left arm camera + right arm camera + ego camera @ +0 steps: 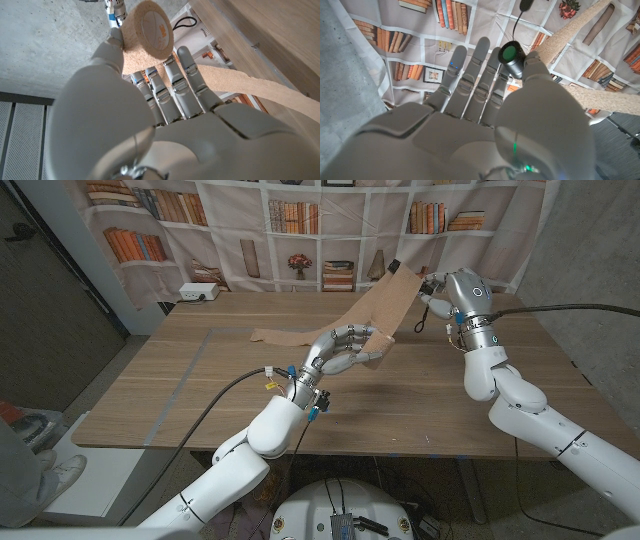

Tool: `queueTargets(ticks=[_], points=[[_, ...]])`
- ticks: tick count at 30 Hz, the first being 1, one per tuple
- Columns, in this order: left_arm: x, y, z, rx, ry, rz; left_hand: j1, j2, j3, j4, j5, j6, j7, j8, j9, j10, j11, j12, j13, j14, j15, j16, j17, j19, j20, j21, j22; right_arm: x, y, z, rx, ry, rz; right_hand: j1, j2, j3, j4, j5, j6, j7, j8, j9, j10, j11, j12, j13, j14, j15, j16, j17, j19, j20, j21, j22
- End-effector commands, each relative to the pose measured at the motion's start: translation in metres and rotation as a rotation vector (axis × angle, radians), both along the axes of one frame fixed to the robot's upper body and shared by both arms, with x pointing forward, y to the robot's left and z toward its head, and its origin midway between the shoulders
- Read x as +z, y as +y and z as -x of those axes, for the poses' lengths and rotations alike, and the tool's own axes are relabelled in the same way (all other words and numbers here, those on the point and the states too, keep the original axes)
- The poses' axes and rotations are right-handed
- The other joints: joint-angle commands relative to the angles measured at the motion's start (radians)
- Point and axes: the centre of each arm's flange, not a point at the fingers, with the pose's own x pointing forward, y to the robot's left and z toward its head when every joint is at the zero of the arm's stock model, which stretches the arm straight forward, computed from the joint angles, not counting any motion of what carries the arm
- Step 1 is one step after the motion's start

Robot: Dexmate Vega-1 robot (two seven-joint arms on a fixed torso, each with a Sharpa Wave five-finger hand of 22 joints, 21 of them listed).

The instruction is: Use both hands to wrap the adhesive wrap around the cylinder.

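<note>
In the left robot hand (150, 115), the wrap roll (150, 31) bears an unreadable orange label.

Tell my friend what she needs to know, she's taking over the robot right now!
Left hand: holds the roll of adhesive wrap above the table.
Right hand: holds the dark cylinder raised near the table's far right edge.
The tan strip runs up from the left hand to the cylinder; a loose tail lies on the table.
Done: wrap unrolled and brought to the cylinder. How many turns are on it, I cannot tell.
Left: wind the strip around the cylinder with both hands.
</note>
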Motion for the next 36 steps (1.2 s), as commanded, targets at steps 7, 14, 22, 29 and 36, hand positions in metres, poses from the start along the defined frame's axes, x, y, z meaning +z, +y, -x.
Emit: queueTargets(ticks=[7, 14, 22, 29, 36], points=[[-0.008, 0.02, -0.014, 0.034, 0.046, 0.068, 0.176, 0.184, 0.001, 0.004, 0.008, 0.105, 0.108, 0.006, 0.006, 0.002, -0.006, 0.007, 0.002, 0.006, -0.067, 0.006, 0.004, -0.004, -0.094, 0.012, -0.001, 0.0, 0.003, 0.022, 0.018, -0.042, 0.04, 0.118, 0.122, 0.003, 0.005, 0.006, 0.034, -0.029, 0.004, 0.005, 0.036, -0.026, 0.001, 0.004, 0.008, -0.081, -0.003, 0.002, -0.001, -0.163, 0.006, 0.0], [-0.009, 0.024, -0.017, 0.067, 0.053, 0.075, 0.176, 0.185, 0.001, 0.004, 0.007, 0.102, 0.105, 0.007, 0.006, 0.0, -0.006, 0.006, 0.003, 0.006, -0.067, 0.007, 0.005, -0.005, -0.094, 0.013, -0.002, 0.002, 0.008, 0.034, 0.046, -0.079, 0.057, 0.117, 0.122, 0.003, 0.006, 0.006, 0.034, -0.029, 0.004, 0.006, 0.036, -0.027, 0.001, 0.004, 0.008, -0.081, -0.004, 0.002, -0.002, -0.163, 0.007, -0.001], [-0.01, 0.032, -0.02, 0.081, 0.073, 0.103, 0.176, 0.185, 0.001, 0.005, 0.007, 0.103, 0.105, 0.008, 0.006, 0.001, -0.006, 0.007, 0.004, 0.005, -0.067, 0.007, 0.006, -0.006, -0.093, 0.014, -0.002, 0.001, 0.016, 0.046, 0.097, -0.108, 0.074, 0.118, 0.122, 0.003, 0.006, 0.006, 0.035, -0.029, 0.004, 0.006, 0.037, -0.027, 0.001, 0.005, 0.009, -0.081, -0.004, 0.002, -0.002, -0.163, 0.008, -0.003], [-0.008, 0.036, -0.023, 0.076, 0.084, 0.103, 0.176, 0.186, 0.001, 0.005, 0.007, 0.103, 0.102, 0.01, 0.006, 0.0, -0.006, 0.007, 0.005, 0.004, -0.067, 0.007, 0.006, -0.008, -0.093, 0.015, -0.003, -0.004, 0.017, 0.052, 0.105, -0.109, 0.086, 0.117, 0.123, 0.003, 0.006, 0.006, 0.034, -0.029, 0.004, 0.006, 0.037, -0.027, 0.001, 0.005, 0.009, -0.081, -0.004, 0.002, -0.002, -0.162, 0.008, -0.004], [-0.009, 0.038, -0.023, 0.063, 0.098, 0.103, 0.175, 0.186, 0.001, 0.005, 0.007, 0.101, 0.103, 0.01, 0.006, -0.001, -0.006, 0.006, 0.005, 0.005, -0.067, 0.007, 0.007, -0.01, -0.092, 0.017, -0.003, -0.009, 0.014, 0.054, 0.129, -0.092, 0.062, 0.116, 0.123, 0.003, 0.007, 0.006, 0.034, -0.028, 0.003, 0.006, 0.037, -0.027, 0.0, 0.006, 0.01, -0.081, -0.004, 0.003, -0.002, -0.162, 0.008, -0.005]])
